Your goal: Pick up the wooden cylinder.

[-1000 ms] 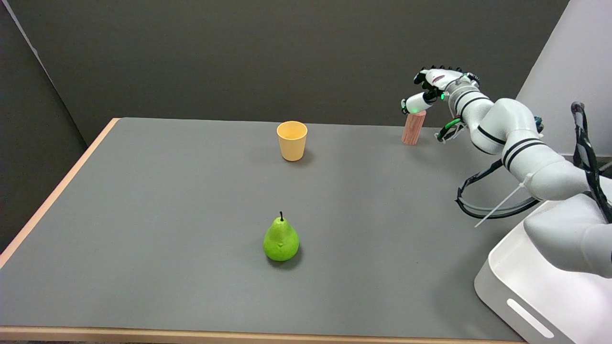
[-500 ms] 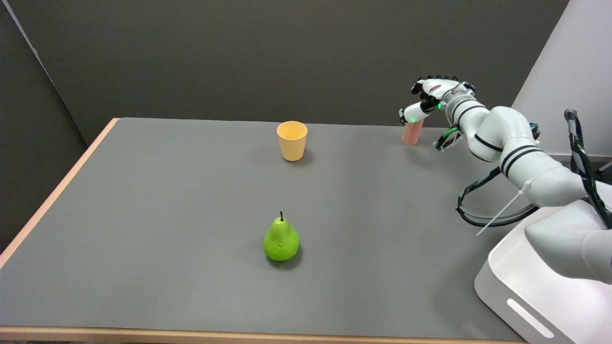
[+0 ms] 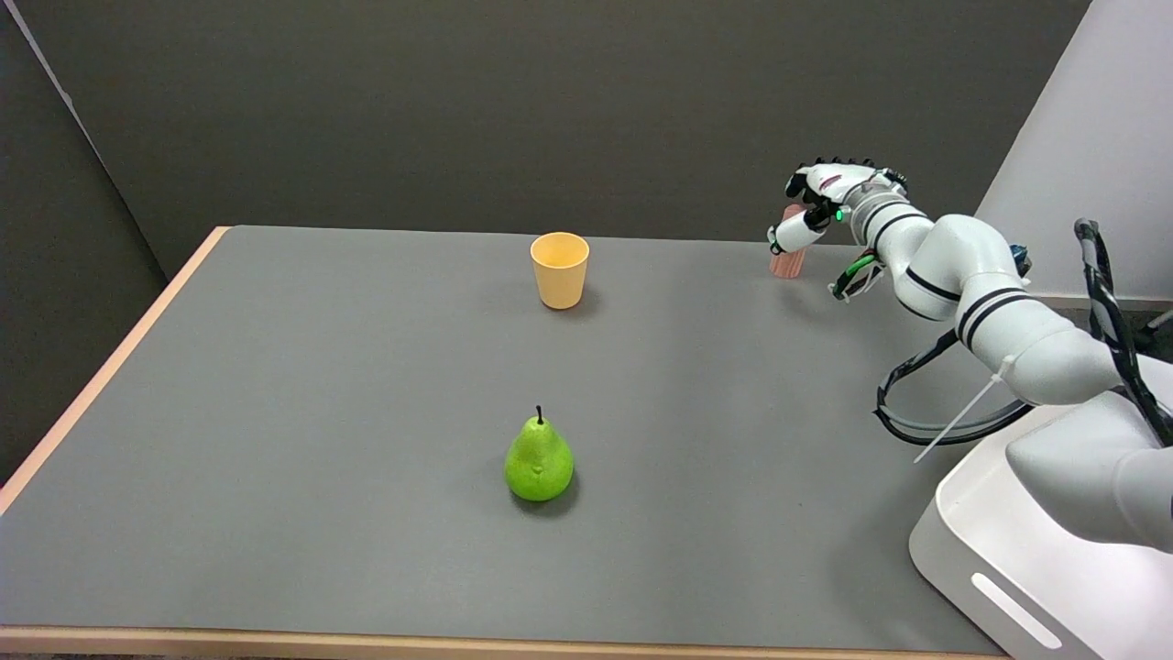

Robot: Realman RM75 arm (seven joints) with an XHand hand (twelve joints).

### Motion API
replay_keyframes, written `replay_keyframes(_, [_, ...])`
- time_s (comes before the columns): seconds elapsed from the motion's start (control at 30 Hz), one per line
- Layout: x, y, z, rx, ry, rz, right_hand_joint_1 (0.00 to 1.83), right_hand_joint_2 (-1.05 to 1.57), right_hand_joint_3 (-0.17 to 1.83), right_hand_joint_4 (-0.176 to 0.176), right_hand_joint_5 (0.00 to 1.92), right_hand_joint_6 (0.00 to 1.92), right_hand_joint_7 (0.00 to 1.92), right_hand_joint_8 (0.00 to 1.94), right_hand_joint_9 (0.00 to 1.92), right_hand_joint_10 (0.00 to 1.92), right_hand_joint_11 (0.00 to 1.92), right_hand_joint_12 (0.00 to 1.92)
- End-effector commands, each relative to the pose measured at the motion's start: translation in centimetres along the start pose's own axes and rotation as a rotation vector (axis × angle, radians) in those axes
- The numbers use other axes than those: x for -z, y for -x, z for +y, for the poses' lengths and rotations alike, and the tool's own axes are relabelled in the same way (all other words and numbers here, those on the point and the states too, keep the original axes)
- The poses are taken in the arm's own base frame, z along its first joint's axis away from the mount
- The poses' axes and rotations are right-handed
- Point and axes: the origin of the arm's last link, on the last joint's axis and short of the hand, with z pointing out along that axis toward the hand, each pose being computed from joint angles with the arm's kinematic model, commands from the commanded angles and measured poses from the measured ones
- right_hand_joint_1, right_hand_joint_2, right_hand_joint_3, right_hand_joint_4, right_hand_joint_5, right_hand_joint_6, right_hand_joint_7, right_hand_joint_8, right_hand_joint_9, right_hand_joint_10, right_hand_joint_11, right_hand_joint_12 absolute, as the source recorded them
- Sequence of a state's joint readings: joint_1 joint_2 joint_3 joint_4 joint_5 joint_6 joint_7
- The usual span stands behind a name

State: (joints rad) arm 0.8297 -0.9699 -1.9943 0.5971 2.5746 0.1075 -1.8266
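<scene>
The wooden cylinder (image 3: 786,263) stands upright on the grey table (image 3: 367,367) near its far right edge. My right hand (image 3: 822,195) has come down over its upper half. The thumb (image 3: 794,235) crosses in front of the cylinder's middle, and the other fingers curl above and behind its top. Only the cylinder's top and its lower part show past the thumb. The fingers are still spread around it, and I cannot tell whether they press on the wood. The cylinder rests on the table.
A yellow cup (image 3: 559,269) stands upright at the far middle of the table. A green pear (image 3: 539,460) sits nearer the front. A white bin (image 3: 1008,587) is at the lower right, under my right arm.
My right hand has sunk from above the cylinder down around its upper half, and the thumb now lies across its front. The cylinder, cup and pear have not moved.
</scene>
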Motion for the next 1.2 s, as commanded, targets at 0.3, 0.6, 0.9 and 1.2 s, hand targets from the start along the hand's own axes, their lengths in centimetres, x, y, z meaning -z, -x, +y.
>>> replay_keyframes(0.3, [0.2, 1.4, -0.4, 0.008, -0.012, -0.024, 0.72, 0.69, 1.0, 0.022, 0.32, 0.63, 0.43, 0.51, 0.36, 0.85, 0.21, 1.33])
replay_keyframes(0.6, [0.1, 1.5, -1.2, 0.009, -0.037, -0.025, 0.85, 0.74, 0.95, 0.017, 0.37, 0.8, 0.49, 0.53, 0.43, 0.94, 0.25, 1.4])
replay_keyframes(0.9, [-0.2, 1.2, -1.7, 0.033, -0.056, -0.019, 1.13, 1.26, 0.14, -0.09, 0.47, 1.69, 0.75, 1.42, 0.66, 1.24, 0.47, 1.81])
replay_keyframes(1.2, [-0.4, 1.2, -2.9, 0.077, -0.093, -0.016, 1.12, 1.36, -0.02, -0.136, 0.44, 1.64, 0.74, 1.58, 0.73, 1.46, 0.32, 1.92])
